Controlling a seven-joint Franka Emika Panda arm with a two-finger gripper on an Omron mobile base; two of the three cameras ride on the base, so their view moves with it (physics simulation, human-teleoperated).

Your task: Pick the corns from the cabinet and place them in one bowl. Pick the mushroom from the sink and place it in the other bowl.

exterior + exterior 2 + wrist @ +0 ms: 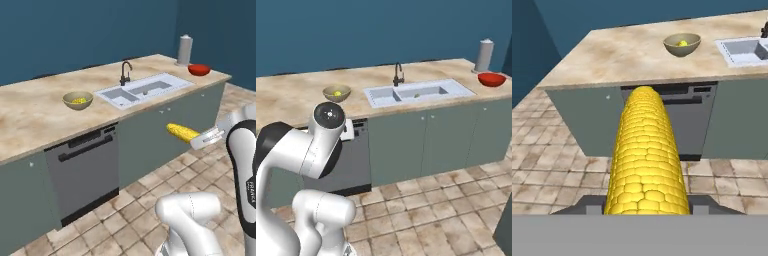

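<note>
With one cob already in the tan bowl (78, 100), my gripper (204, 138) was clamped on the second corn (183, 132), and the mushroom (417, 95) lay in the sink (456, 88), the red bowl (199, 69) empty.

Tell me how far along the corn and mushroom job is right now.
One yellow corn cob already lies in the shallow tan bowl on the counter. The claw is shut on the second yellow corn cob, out in front of the cabinets. Left: drop it in that bowl, then move the small pale lump from the white sink to the red bowl.
</note>
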